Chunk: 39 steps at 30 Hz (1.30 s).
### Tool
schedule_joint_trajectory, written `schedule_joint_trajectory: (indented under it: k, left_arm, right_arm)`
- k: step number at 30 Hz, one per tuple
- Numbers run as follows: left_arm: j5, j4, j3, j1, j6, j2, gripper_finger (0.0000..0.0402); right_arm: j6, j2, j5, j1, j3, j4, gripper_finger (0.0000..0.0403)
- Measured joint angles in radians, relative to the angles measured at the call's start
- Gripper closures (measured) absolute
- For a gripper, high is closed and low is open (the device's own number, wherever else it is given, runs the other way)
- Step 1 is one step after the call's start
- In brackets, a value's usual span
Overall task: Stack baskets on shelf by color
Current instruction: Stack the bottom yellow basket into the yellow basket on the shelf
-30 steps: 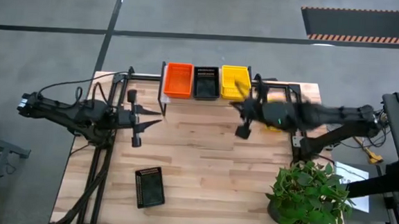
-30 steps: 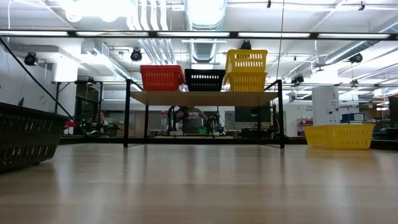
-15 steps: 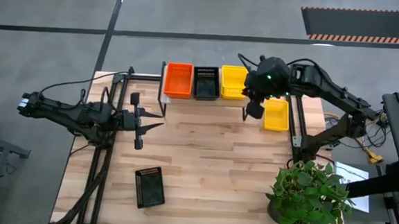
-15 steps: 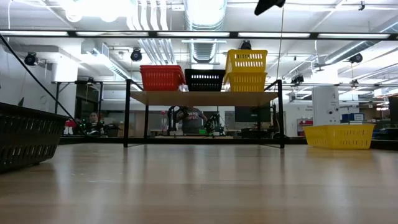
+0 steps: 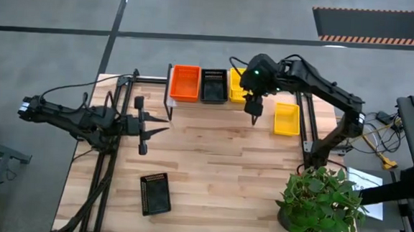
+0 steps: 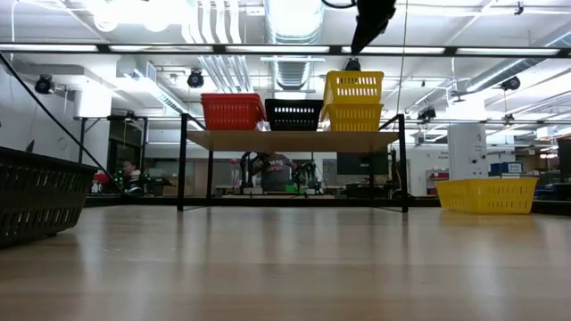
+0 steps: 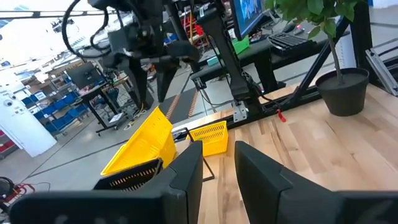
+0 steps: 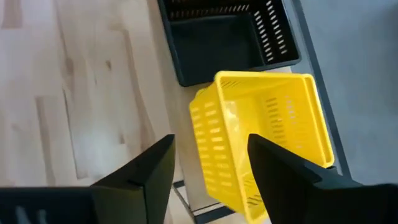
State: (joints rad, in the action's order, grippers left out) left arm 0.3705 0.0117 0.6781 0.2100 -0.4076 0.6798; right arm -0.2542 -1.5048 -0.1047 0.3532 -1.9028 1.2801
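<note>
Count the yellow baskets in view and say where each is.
3: two stacked on the shelf's right end, one on the table right of the shelf. Nested ones may be hidden.

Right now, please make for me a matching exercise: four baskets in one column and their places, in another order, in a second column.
1. red-orange basket
2. upper yellow basket
3. lone yellow basket
4. lone black basket

A. on the table, right of the shelf
B. left end of the shelf
C. on the table, near its front edge
D. stacked at the shelf's right end

Pairs: 1-B, 2-D, 3-A, 4-C
</note>
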Motion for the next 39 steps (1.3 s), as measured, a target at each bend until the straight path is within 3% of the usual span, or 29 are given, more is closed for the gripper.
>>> schedule_joint_trajectory:
  k: [27, 39]
  left_arm:
    - [0.001, -0.002, -0.013, 0.000, -0.001, -0.029, 0.0324]
    - [0.001, -0.003, -0.013, 0.000, -0.001, -0.028, 0.0324]
  right_arm:
    - [0.008, -0.130, 0.000, 0.061, -0.020, 0.024, 0.0237]
    - [0.000, -0.133, 0.001, 0.060, -0.020, 0.024, 0.0309]
